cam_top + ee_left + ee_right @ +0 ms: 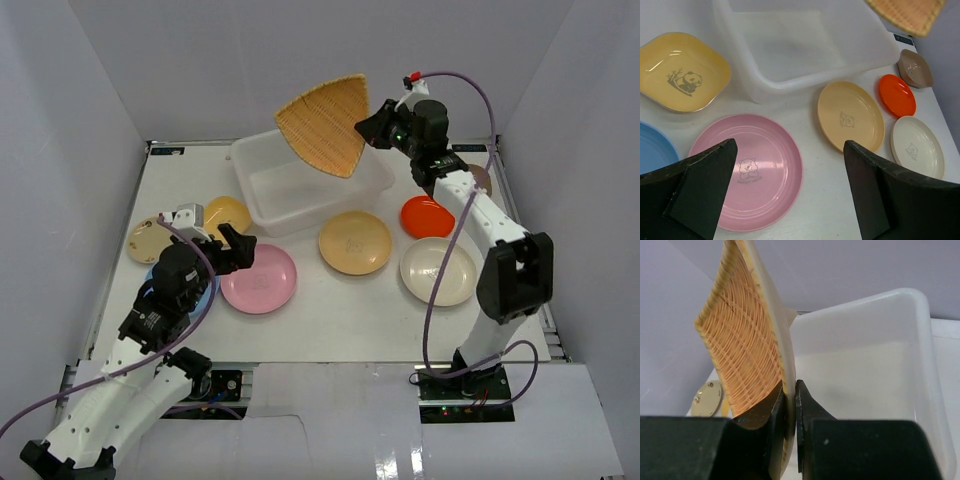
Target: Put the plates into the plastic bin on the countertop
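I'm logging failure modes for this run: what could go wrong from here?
The right end effector pinches the woven tray by one edge, tilted above the plastic bin; it could slip or pivot onto the rim. Released tilted, it might wedge against a wall, crowding later plates. The left end effector hangs open over the flat pink plate; it may only shove it.
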`<move>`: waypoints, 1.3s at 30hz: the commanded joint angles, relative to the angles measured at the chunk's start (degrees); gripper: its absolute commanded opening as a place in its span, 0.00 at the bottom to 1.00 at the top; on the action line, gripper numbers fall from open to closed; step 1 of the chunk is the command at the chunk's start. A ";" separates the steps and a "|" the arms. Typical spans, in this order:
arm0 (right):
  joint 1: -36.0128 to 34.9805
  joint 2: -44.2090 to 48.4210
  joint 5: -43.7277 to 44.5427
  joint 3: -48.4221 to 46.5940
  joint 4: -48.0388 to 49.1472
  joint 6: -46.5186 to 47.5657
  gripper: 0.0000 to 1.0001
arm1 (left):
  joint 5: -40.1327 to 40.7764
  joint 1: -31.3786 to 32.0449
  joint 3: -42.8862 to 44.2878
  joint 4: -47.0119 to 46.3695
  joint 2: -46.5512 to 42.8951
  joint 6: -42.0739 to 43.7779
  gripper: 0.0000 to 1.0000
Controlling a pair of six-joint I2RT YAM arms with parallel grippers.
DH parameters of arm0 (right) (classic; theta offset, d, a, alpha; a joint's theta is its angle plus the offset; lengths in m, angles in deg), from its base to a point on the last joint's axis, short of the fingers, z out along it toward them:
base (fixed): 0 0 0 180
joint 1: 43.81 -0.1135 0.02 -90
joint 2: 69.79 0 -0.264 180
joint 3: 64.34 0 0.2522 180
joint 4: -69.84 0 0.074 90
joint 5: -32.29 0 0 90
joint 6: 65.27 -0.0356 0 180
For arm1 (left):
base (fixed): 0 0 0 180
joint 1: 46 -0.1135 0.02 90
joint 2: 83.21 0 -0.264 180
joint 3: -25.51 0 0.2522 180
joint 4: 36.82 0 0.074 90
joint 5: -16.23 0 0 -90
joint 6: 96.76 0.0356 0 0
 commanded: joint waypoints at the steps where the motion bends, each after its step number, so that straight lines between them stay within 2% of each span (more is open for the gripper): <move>1: -0.62 -7.34 -1.78 -9.30 1.61 1.26 0.08 | -6.30 0.21 -0.78 -2.56 0.82 1.22 0.98; 6: -1.42 -19.19 -2.75 -19.94 -1.47 1.79 0.08 | -12.03 0.47 0.18 -2.13 6.71 2.63 0.98; 9: -2.38 -24.30 -2.76 -24.42 -2.62 1.71 0.08 | -14.24 0.47 0.01 -2.48 9.60 3.07 0.86; 11: -3.00 -26.25 -2.41 -25.67 -3.23 2.75 0.08 | -17.74 0.47 0.09 -2.13 11.54 2.81 0.77; 16: -4.32 -30.91 -0.73 -26.02 -4.12 3.73 0.08 | -23.55 0.47 1.06 -0.73 20.75 2.72 0.65; 22: -5.90 -33.99 0.67 -25.68 -5.87 5.39 0.17 | -21.36 3.98 4.05 3.31 30.95 3.07 0.63; 24: -6.16 -33.90 1.37 -25.23 -6.05 5.75 0.25 | -20.75 5.30 4.92 4.02 32.72 2.81 0.63; 25: -6.16 -33.64 1.72 -24.80 -6.31 5.75 0.34 | -19.87 6.00 5.28 4.81 34.38 2.55 0.63; 27: -6.34 -32.59 3.38 -24.62 -6.58 5.84 0.46 | -18.29 6.62 5.98 5.25 35.89 1.93 0.66; 31: -6.78 -30.04 8.23 -26.72 -8.86 6.36 0.61 | -9.44 9.34 7.64 7.27 40.36 2.02 0.71; 32: -6.87 -29.25 8.58 -28.90 -12.52 6.80 0.64 | -8.36 9.70 8.00 7.89 41.42 2.10 0.71; 35: -7.04 -23.83 9.20 -27.79 -13.44 8.82 0.69 | -7.91 10.05 8.53 8.77 44.15 1.67 0.71; 37: -7.04 -19.34 9.46 -20.52 -11.42 9.61 0.70 | -8.09 11.54 9.14 8.86 45.47 0.97 0.68; 38: -7.13 -14.09 9.63 -17.18 -9.67 10.14 0.70 | -7.39 12.33 9.41 8.95 46.08 0.53 0.66; 39: -7.04 -11.43 10.07 -9.84 -7.39 10.32 0.70 | -7.04 12.86 9.93 9.12 47.65 0.18 0.65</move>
